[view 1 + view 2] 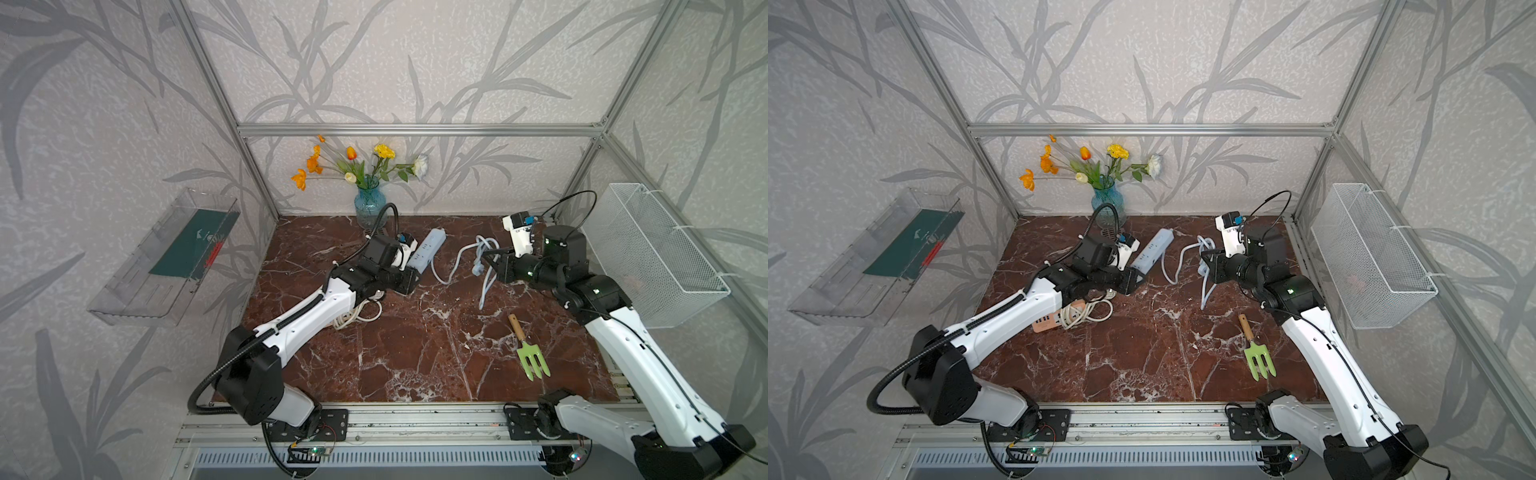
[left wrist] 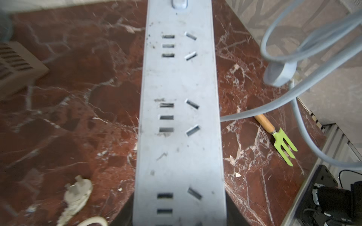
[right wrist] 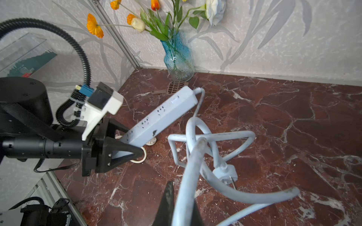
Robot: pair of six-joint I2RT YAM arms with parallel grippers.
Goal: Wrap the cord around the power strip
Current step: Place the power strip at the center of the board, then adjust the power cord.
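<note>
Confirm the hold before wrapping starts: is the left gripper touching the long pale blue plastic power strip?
Touching. In the right wrist view the left gripper clamps one end of the long pale blue plastic power strip between its black fingers.

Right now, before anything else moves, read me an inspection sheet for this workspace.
Surface: marble tabletop, pale crumbs scattered.
Job's things: blue power strip raised at a tilt, one end in the left tool; its cord unwrapped, loops bunched, plug dangling.
Clutter: green garden fork, peach power strip with white cord, flower vase.
Grippers: left tool shut on the blue power strip; right tool shut on the cord.
Cables: black conduit and thin black cable arch clear of the table.
Surroundings: clear wall tray, white mesh basket, aluminium frame.
</note>
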